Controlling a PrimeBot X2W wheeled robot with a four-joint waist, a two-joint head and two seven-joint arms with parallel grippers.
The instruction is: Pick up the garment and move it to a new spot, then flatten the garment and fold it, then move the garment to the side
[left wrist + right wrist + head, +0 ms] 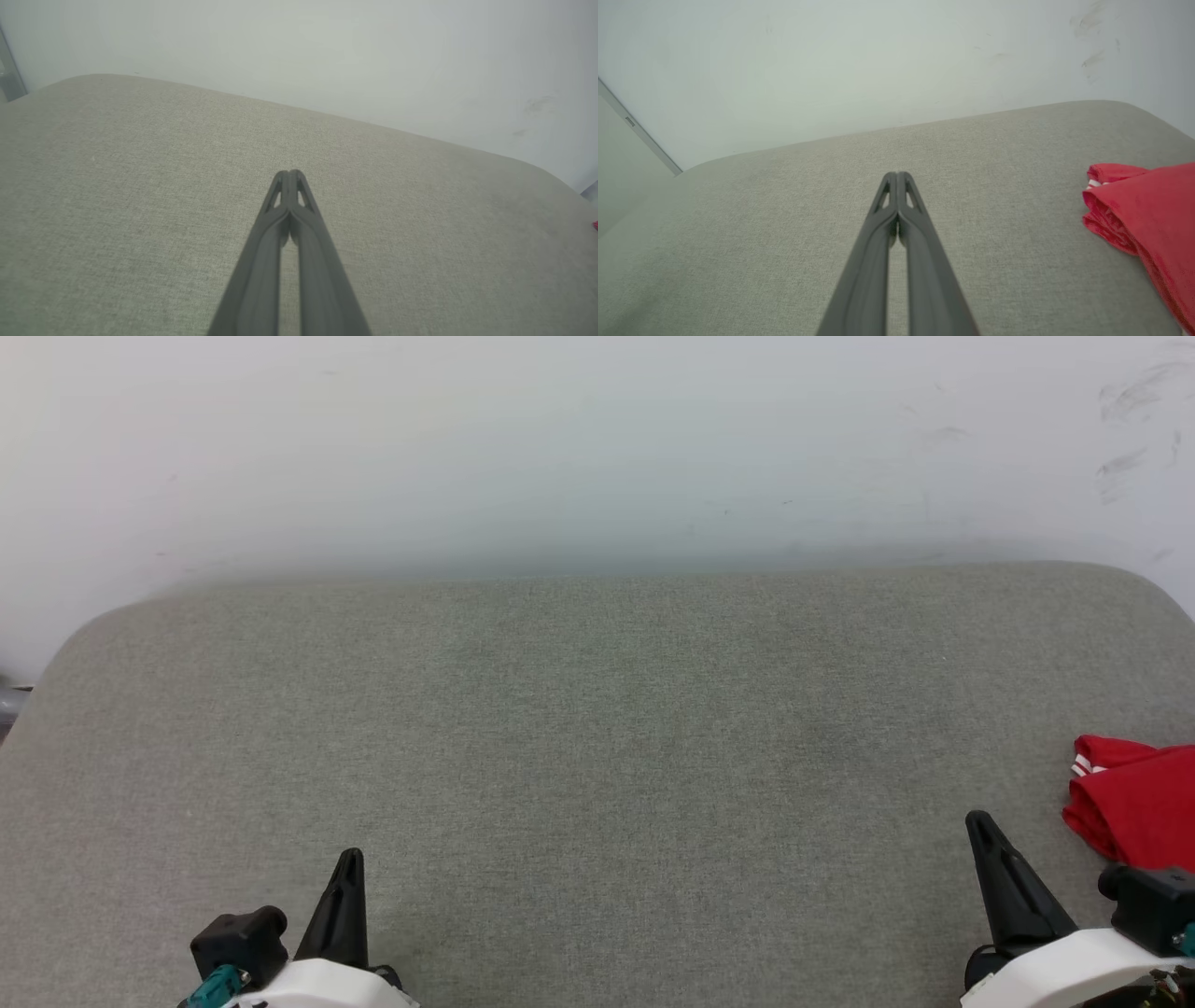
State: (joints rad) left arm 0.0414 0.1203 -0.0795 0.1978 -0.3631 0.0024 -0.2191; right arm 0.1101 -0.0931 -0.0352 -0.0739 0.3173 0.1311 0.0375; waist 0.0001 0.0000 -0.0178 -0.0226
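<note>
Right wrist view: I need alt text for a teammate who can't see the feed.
The right gripper, fingers shut and holding nothing, points across a grey fabric surface toward a white wall. The red garment lies folded at that view's right edge, apart from the fingers.

Bare lab-like room: grey fabric pad (597, 756), scuffed white wall (597, 448)

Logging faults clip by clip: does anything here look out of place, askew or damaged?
The garment lies folded at the far right of the grey cushion, cut off by the frame edge. Dark scuffs mark the wall. Nothing looks spilled or broken.
</note>
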